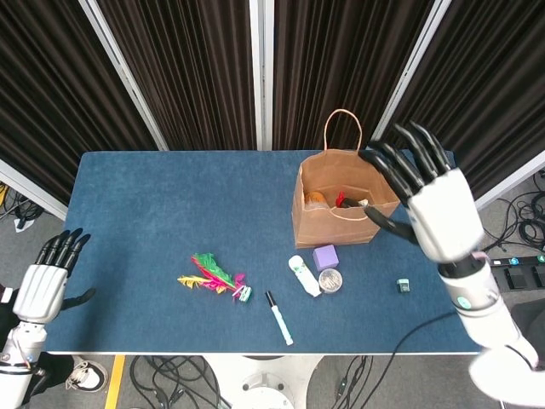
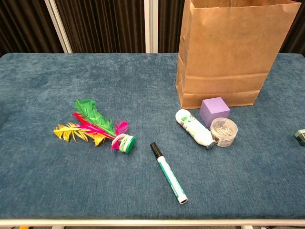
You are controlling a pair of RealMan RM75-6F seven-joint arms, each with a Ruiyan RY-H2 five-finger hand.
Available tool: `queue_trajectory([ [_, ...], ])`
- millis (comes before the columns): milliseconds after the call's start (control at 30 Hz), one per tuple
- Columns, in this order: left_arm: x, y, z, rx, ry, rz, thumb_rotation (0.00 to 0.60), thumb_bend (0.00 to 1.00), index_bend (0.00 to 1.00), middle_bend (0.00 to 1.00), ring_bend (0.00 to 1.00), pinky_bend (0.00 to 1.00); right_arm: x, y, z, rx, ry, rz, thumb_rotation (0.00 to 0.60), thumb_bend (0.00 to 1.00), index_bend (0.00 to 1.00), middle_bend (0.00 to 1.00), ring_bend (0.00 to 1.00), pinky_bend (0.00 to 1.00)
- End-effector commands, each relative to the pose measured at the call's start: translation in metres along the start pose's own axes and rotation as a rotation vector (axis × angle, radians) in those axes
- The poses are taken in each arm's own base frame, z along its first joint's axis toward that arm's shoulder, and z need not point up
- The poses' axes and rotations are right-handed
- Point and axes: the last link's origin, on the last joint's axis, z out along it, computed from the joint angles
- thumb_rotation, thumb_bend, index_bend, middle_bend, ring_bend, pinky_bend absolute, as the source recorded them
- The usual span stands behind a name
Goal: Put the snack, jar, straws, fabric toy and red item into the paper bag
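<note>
The right hand [image 1: 438, 209] hangs wide open and empty beside the paper bag [image 1: 339, 200], probably because the red item [image 1: 342, 201] lies inside, while the left hand [image 1: 44, 285] waits open and empty off the table's left edge.

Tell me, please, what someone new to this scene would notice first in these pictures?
Most striking is the robot's big white right hand, fingers spread wide, raised at the right side of the upright brown paper bag at the back right of the blue table; something red shows inside the bag. Next comes the bright bundle of coloured feathers lying left of centre, beside a green-and-white marker pen.
</note>
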Motion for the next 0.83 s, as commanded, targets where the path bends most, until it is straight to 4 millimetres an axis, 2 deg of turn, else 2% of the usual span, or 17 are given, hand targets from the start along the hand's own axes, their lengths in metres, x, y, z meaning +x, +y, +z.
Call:
queue_trajectory([
  [33,0.0,0.001,0.001,-0.004,0.0,-0.002,0.6,0.1,0.11,0.16,0.01,0.13,0.009,0.008,-0.08,-0.056,-0.129,-0.072,0.6,0.0,0.2,0.22,0.09,0.09],
  [167,0.0,0.003,0.004,-0.019,-0.001,-0.005,0.6,0.1,0.11,0.16,0.01,0.13,-0.006,0.029,-0.157,-0.201,-0.314,-0.132,0.6,0.0,0.2,0.22,0.09,0.08],
  [267,0.0,0.006,0.005,-0.027,-0.003,-0.012,0.6,0.1,0.11,0.16,0.01,0.13,-0.025,0.042,-0.203,-0.322,-0.417,-0.107,0.6,0.0,0.2,0.22,0.09,0.07],
  [400,-0.002,0.008,0.003,-0.039,-0.015,-0.015,0.6,0.1,0.11,0.16,0.01,0.13,-0.049,0.058,-0.246,-0.487,-0.513,-0.055,0.6,0.0,0.19,0.21,0.07,0.06],
  [467,-0.003,0.009,0.001,-0.043,-0.022,-0.016,0.6,0.1,0.11,0.16,0.01,0.13,-0.057,0.064,-0.26,-0.548,-0.541,-0.06,0.6,0.0,0.17,0.19,0.05,0.03],
  [567,-0.003,0.009,-0.001,-0.043,-0.024,-0.019,0.6,0.1,0.11,0.16,0.01,0.13,-0.062,0.069,-0.268,-0.583,-0.544,-0.087,0.6,0.0,0.14,0.17,0.03,0.01],
  [833,-0.001,0.006,-0.003,-0.028,-0.028,-0.014,0.6,0.1,0.11,0.16,0.01,0.13,-0.061,0.075,-0.26,-0.581,-0.499,-0.135,0.6,0.0,0.13,0.16,0.02,0.0],
])
